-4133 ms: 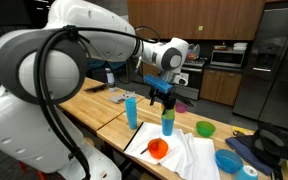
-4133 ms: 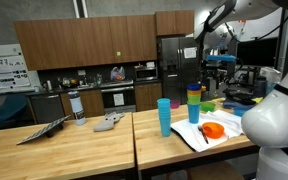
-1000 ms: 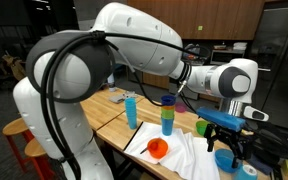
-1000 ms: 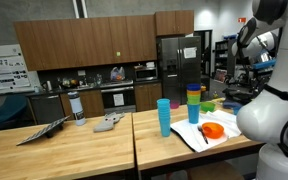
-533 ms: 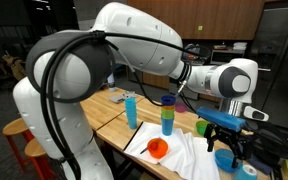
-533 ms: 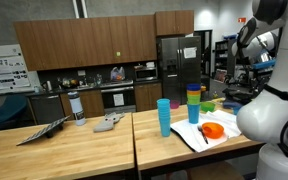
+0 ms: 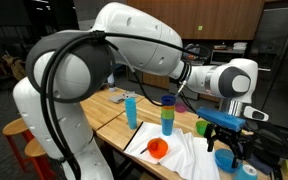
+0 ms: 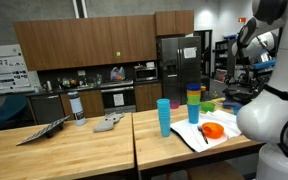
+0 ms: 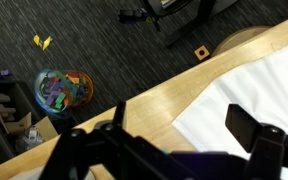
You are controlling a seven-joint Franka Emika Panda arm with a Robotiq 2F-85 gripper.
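Pincer [image 7: 227, 146] hangs spread open well above the blue bowl [image 7: 227, 161], no contact that I can make out. I'd keep it plumb, line one finger up over the rim and go slow, minding the white cloth [image 7: 189, 155] at the bowl's 9 o'clock. The bowl is shallow glossy plastic, upright near the worktop [image 9: 174, 100] edge, with a green bowl [image 7: 204, 128] at its 10 o'clock.

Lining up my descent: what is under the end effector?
In an exterior view the end effector hangs over a blue bowl by the white cloth. It covers only part of the bowl's inside, which looks empty.
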